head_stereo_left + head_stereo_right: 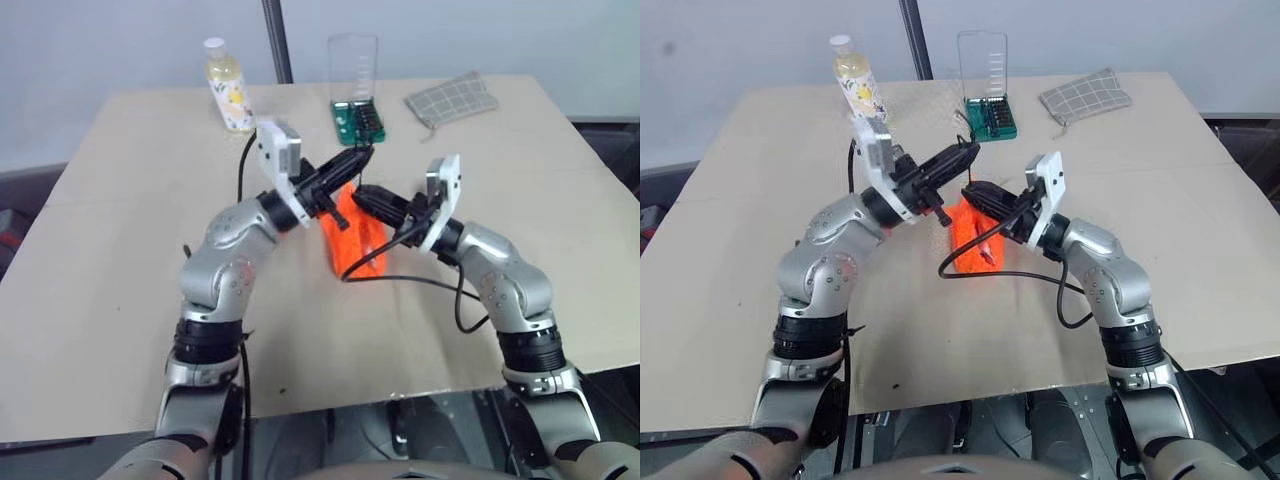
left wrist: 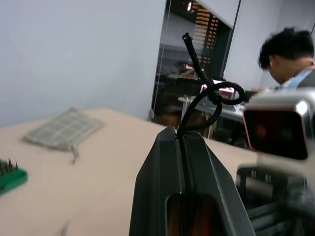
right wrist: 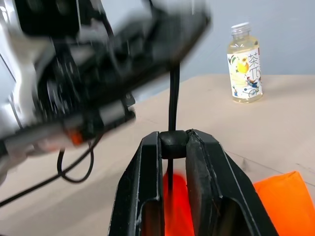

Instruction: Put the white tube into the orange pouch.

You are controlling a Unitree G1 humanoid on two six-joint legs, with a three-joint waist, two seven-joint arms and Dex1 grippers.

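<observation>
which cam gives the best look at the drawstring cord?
Left wrist view: the cord stands knotted above the shut left gripper, clear against the background. Right wrist view shows a short taut stretch running up from the bead in the right gripper. Head views show the orange pouch; the cord is barely discernible.

A lab or office: plain table (image 1: pixel 120 300), person (image 2: pixel 288 61) at lit screens behind glass.

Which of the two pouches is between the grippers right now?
The orange pouch, at mid-table between the left gripper and right gripper. The grey checked pouch lies flat at the far right corner, untouched.
</observation>
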